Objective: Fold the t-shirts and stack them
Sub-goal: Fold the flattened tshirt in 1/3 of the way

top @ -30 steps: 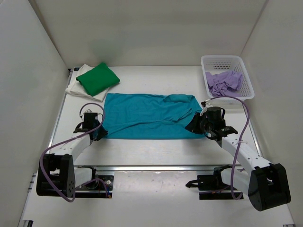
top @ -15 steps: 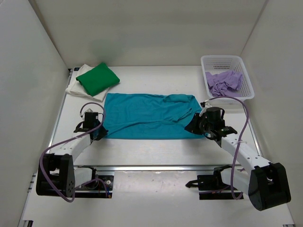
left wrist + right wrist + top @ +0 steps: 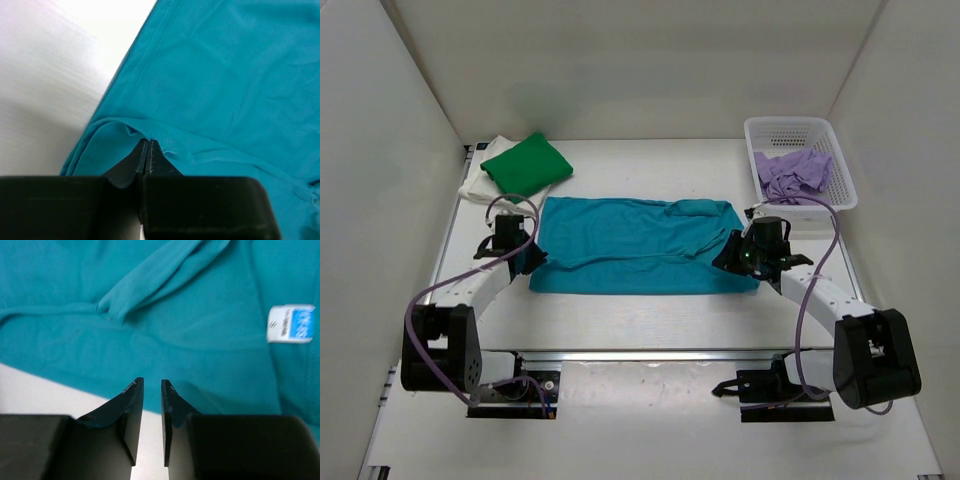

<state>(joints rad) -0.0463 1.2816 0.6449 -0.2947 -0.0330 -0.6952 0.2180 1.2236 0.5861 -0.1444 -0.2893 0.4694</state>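
Left wrist shows our left gripper [image 3: 148, 144] pinching the teal shirt [image 3: 225, 75]; the right gripper [image 3: 152, 381], jaws parted and empty, should grip before we fold.

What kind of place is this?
Likely a robotics test booth: plain white walls box in a table, a left arm and a right arm are bolted at its near edge, and a teal t-shirt lies spread between them.

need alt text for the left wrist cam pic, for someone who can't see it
The left pincer, seen from close behind, is shut on a raised fold at the edge of a teal t-shirt. The shirt fills most of the frame, its stitched hem running diagonally, and bare white table shows at the upper left.
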